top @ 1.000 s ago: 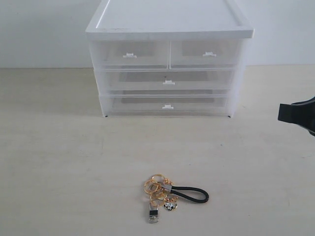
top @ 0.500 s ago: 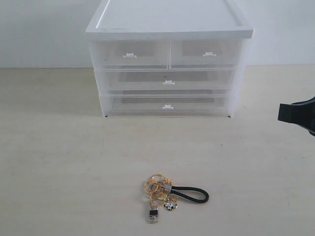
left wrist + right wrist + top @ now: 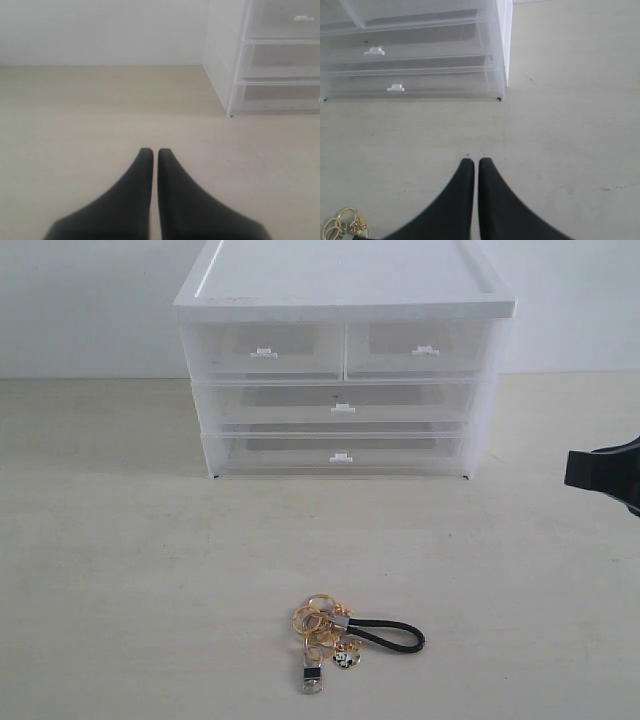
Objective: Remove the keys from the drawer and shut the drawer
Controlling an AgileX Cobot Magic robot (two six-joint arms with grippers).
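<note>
The keys (image 3: 340,636), gold rings with a black cord loop, a silver-black tag and a round charm, lie on the table in front of the cabinet; their rings (image 3: 342,225) also show at the edge of the right wrist view. The drawer (image 3: 418,350), the right one of the top pair, sits pushed in flush with its neighbour. My right gripper (image 3: 476,161) is shut with nothing in it, hovering over bare table off the cabinet's right corner; its black tip (image 3: 605,472) shows at the exterior view's right edge. My left gripper (image 3: 153,150) is shut and empty, left of the cabinet.
The white cabinet (image 3: 345,300) stands at the back with two full-width drawers (image 3: 340,405) below the top pair, all pushed in. A white wall runs behind it. Pale tabletop (image 3: 130,560) surrounds the keys.
</note>
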